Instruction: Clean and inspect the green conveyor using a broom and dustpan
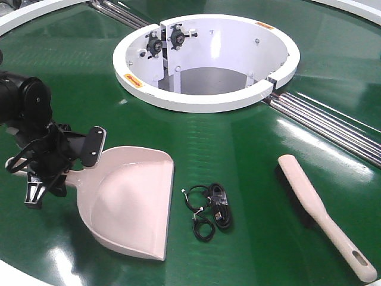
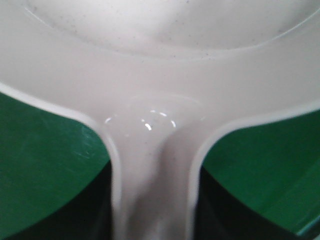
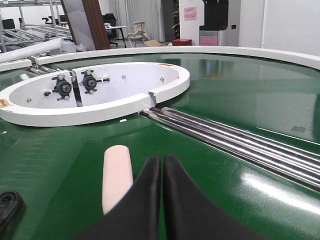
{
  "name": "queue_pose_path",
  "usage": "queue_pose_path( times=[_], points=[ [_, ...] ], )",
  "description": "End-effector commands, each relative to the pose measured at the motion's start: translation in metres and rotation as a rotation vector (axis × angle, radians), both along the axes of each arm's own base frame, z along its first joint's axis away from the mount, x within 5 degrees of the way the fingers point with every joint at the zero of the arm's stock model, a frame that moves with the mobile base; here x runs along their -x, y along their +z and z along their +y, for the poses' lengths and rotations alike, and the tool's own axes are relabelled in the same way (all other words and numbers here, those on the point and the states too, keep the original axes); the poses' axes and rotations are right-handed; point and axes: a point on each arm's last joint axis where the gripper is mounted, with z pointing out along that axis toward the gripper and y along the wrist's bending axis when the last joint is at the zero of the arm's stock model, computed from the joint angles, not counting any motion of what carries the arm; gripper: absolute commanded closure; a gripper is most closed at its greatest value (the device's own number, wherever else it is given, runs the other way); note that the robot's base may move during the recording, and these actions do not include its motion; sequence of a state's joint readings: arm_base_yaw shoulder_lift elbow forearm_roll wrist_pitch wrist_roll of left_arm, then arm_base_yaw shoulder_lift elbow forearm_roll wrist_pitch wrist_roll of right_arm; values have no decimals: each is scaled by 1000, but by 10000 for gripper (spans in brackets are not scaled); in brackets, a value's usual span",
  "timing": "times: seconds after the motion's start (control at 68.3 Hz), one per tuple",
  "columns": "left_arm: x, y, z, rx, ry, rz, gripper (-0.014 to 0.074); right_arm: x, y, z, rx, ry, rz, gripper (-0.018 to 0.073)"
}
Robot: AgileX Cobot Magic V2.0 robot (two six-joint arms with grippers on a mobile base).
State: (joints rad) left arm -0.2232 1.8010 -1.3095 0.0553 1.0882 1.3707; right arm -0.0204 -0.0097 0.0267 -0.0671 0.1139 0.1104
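The pinkish-beige dustpan (image 1: 128, 202) lies flat on the green conveyor (image 1: 238, 143) at the front left. My left gripper (image 1: 47, 176) is shut on its handle. In the left wrist view the handle (image 2: 155, 190) runs between the two dark fingers (image 2: 95, 215), which press its sides. The narrow broom (image 1: 315, 208) lies on the belt at the front right, bristles down. My right gripper (image 3: 162, 159) is shut and empty, well above the belt just right of the broom's rounded end (image 3: 116, 175). It does not show in the front view.
A black coiled cable (image 1: 211, 208) lies between dustpan and broom and shows at the right wrist view's lower left (image 3: 7, 207). The white ring opening (image 1: 205, 101) sits behind. Steel rollers (image 1: 333, 125) run to the right of it.
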Motion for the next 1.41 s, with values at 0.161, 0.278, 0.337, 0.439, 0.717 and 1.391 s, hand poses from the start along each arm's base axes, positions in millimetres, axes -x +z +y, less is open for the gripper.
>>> queue_pose_path(
  times=[0.161, 0.278, 0.337, 0.439, 0.717, 1.391],
  points=[
    [3, 23, -3, 33, 42, -57, 604, 0, 0, 0, 7, 0, -72, 568],
    [3, 23, -5, 33, 58, -57, 604, 0, 0, 0, 7, 0, -72, 568],
    [3, 22, -7, 34, 53, -59, 604, 0, 0, 0, 7, 0, -72, 568],
    [3, 21, -9, 33, 49, -53, 604, 0, 0, 0, 7, 0, -72, 568],
    [3, 11, -9, 15, 50, 5, 604, 0, 0, 0, 7, 0, -72, 568],
    [3, 12, -9, 17, 50, 1, 604, 0, 0, 0, 7, 0, -72, 568]
  ],
)
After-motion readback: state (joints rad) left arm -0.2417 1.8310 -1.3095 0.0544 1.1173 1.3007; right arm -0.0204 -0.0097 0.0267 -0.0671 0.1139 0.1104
